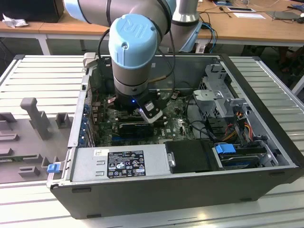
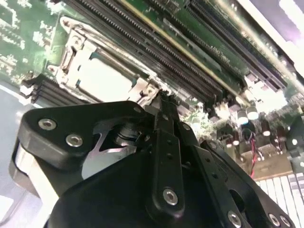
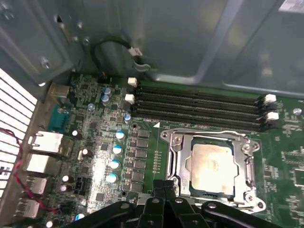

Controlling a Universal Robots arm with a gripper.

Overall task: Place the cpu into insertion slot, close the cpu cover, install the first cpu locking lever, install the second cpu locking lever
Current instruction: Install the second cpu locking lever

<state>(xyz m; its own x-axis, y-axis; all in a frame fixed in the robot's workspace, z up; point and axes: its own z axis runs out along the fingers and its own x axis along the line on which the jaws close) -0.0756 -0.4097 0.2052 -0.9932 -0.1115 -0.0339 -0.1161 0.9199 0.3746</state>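
Grey slatted benchtop (image 1: 266,76) carries an open computer case (image 1: 190,185), and I am working down inside it over the green motherboard (image 3: 95,156).

Nearest the wrist cameras is the gripper (image 3: 164,190). Its 2 fingers look pressed together at the tips and hold nothing, with the tips just beside the near edge of the socket.

Just past them, the cpu (image 3: 212,162) lies flat in the insertion slot (image 3: 183,164), pale metal face up. The cpu cover (image 3: 249,156) is folded down around it, its frame ringing the chip and the face showing through the cut-out. I cannot tell where either locking lever sits or whether it is latched.

My read on handling: the chip is light, rigid and slick-faced, with delicate contacts beneath, so any hold belongs on 2 opposite edges, never the face. The cover is thin, stiff sheet metal, best pressed at its frame edge.

Beyond the socket run 4 long black memory slots (image 3: 199,102), then the case wall (image 3: 190,38).
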